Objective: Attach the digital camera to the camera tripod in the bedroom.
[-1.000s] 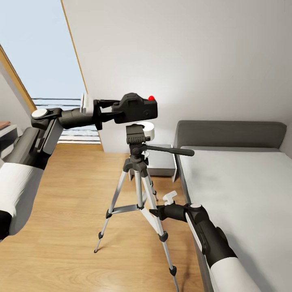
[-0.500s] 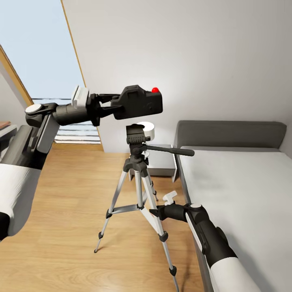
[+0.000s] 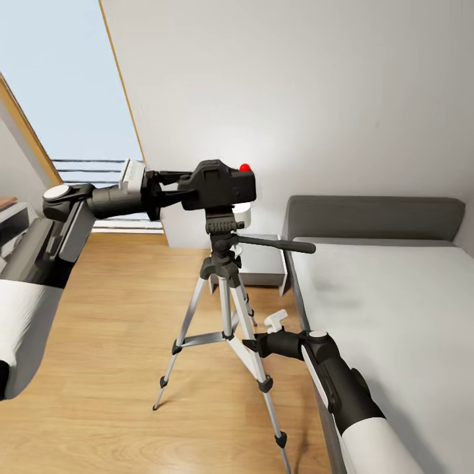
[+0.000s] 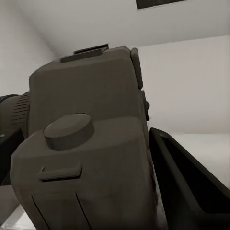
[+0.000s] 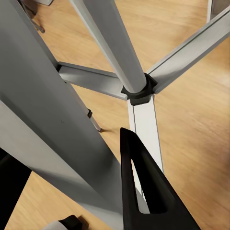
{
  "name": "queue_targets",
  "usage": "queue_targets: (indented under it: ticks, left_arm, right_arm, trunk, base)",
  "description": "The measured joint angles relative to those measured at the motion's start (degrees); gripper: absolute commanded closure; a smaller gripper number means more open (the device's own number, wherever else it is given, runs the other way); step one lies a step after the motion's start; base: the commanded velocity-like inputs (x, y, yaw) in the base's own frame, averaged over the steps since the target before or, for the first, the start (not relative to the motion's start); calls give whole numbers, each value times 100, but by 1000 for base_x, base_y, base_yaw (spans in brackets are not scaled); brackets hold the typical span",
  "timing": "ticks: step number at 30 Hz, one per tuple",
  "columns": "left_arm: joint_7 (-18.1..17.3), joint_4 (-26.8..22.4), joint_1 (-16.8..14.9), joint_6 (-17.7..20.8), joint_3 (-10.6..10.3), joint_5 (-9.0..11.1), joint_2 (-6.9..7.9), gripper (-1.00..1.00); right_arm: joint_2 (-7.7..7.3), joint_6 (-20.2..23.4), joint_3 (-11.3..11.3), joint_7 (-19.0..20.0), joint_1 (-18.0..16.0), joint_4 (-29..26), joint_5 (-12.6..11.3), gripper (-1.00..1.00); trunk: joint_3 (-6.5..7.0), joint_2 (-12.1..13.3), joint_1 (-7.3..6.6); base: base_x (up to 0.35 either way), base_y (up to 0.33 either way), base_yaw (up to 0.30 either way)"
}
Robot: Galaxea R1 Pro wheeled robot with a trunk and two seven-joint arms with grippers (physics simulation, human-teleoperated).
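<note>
A: Two arms are showing in the head view. What is each one doing?

B: The left gripper is reaching in from the left at head height, its fingers clamping the camera by its left end. The camera is sitting level, red button up, right on top of the tripod head. Whether it is actually touching the head or hanging just above it, I cannot tell.

A: What is the left wrist view giving?

B: The camera is sitting very close, with a round dial on its dark body, and one dark finger is lying along its side.

A: The right arm?

B: The right gripper is sitting low, at the tripod leg nearest the bed. In the right wrist view the silver leg is running between a black finger and a dark shape at the frame's edge, so the fingers are closing around that leg.

A: How is the tripod standing?

B: It is standing upright on the wood floor, legs spread, its pan handle pointing toward the bed. A small grey nightstand is sitting behind it against the white wall.
</note>
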Motion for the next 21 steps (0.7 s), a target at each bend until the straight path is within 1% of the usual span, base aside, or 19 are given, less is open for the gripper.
queue_targets:
  ticks: [2, 8, 20, 21]
  left_arm:
    - [9, -10, -1, -10, -3, 10, 70, 100]
    - [15, -16, 0, -1, -3, 4, 123, 100]
    - [47, 17, 0, -17, -7, 10, 129, 100]
    - [47, 17, 0, -17, -7, 10, 129, -100]
  right_arm:
    - [1, -1, 0, 1, 0, 0, 2, 100]
    - [2, -1, 0, 1, 0, 0, 2, 100]
    - [0, -1, 0, 1, 0, 0, 1, 100]
    - [0, -1, 0, 1, 0, 0, 1, 100]
  trunk:
    - [0, 0, 0]
    - [0, 0, 0]
    - [0, 0, 0]
    - [0, 0, 0]
  base:
    - [0, 0, 0]
    - [0, 0, 0]
    - [0, 0, 0]
    - [0, 0, 0]
